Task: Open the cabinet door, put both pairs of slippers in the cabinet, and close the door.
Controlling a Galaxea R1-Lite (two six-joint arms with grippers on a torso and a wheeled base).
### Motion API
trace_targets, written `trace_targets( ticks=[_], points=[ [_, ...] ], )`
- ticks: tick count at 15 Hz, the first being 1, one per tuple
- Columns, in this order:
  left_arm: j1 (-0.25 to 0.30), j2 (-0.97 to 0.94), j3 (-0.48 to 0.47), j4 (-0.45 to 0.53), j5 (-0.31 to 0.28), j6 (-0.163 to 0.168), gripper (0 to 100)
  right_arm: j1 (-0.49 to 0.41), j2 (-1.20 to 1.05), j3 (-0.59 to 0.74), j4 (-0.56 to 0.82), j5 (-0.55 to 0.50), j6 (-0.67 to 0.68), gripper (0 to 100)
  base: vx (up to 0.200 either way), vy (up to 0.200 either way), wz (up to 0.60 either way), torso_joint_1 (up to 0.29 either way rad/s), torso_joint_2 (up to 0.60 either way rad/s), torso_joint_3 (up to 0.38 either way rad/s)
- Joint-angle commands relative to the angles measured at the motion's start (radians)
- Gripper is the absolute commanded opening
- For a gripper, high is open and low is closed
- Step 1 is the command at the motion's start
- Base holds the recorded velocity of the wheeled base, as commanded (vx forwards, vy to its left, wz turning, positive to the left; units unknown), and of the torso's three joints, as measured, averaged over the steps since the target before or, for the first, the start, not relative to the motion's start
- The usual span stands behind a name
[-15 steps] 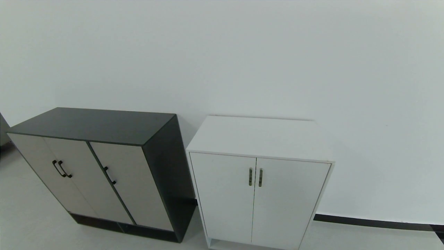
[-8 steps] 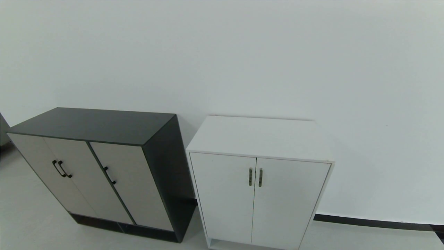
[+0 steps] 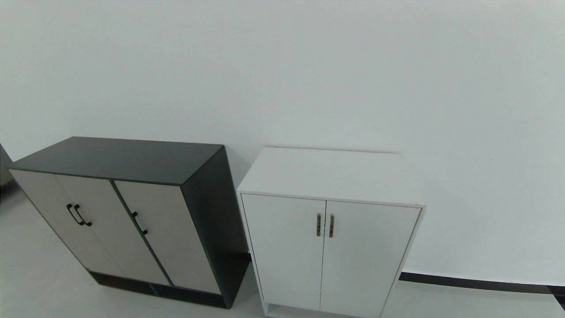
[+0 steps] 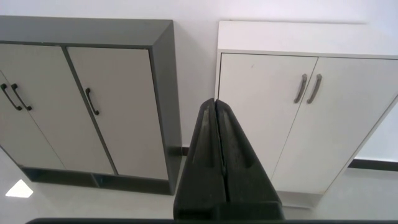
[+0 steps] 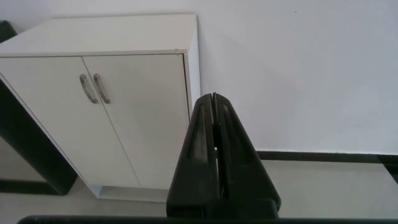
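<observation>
1. White cabinet (image 3: 287, 251) stands against the wall (image 3: 309, 66), just right of the dark cabinet (image 3: 123, 161). Both doors closed, contents hidden.
2. Dark cabinet: doors closed, inside hidden.
3. Left gripper (image 4: 216, 106): fingers pressed together, holding nothing, clear of both cabinets.
4. Right gripper (image 5: 214, 99): fingers also together, empty, apart from the white cabinet.

The left gripper (image 4: 216, 107) holds its black fingers (image 4: 204, 149) pressed together. Beyond the fingertips, a white cabinet (image 4: 267, 112) and a black cabinet (image 4: 118, 106) stand side by side, both closed.
</observation>
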Motion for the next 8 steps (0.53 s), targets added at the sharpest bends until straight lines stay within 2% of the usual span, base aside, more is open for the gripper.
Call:
trace_targets(
  ticks=[1,8],
  points=[
    [0.0,-0.001,0.0,0.0,0.0,0.0,0,0.0,0.003,0.001,0.0,0.002,-0.001,0,0.0,0.0,0.0,0.0,0.0,0.0],
    [0.0,-0.001,0.0,0.0,0.0,0.0,0,0.001,0.003,0.001,-0.001,0.002,0.0,0,0.0,0.0,0.0,0.0,0.0,0.0]
  ],
)
